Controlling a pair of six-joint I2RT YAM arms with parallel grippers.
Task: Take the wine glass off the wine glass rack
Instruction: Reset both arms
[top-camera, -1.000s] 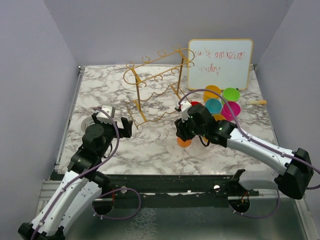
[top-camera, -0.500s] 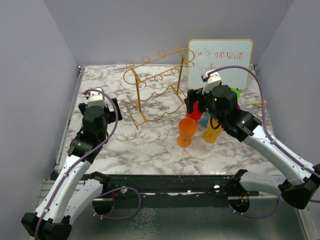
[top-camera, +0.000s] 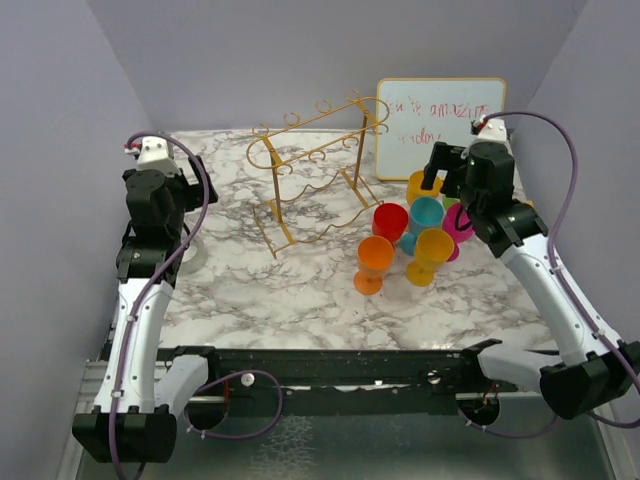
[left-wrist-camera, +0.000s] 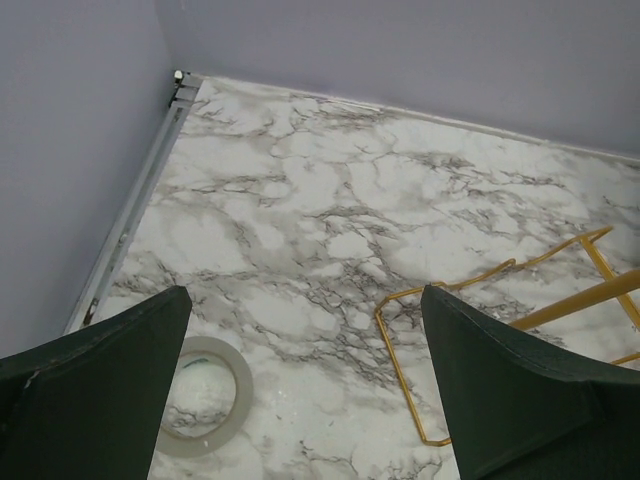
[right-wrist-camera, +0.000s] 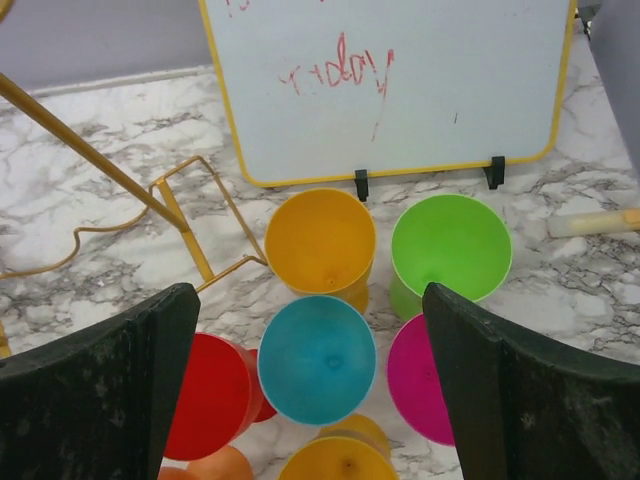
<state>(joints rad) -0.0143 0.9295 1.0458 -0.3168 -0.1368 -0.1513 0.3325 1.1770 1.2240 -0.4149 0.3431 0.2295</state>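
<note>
The orange wine glass (top-camera: 374, 260) stands upright, apart from the spread right claw (top-camera: 449, 172).

Left claw (left-wrist-camera: 305, 292) and right claw (right-wrist-camera: 310, 288), jaws spread wide, empty, arms high

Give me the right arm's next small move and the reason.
Probably lift the right tool back toward its base and stop. The gold rack carries no glass that I can see, the coloured glasses stand upright together on the table beside it, and the right tool hangs open and empty above the blue glass.
</note>
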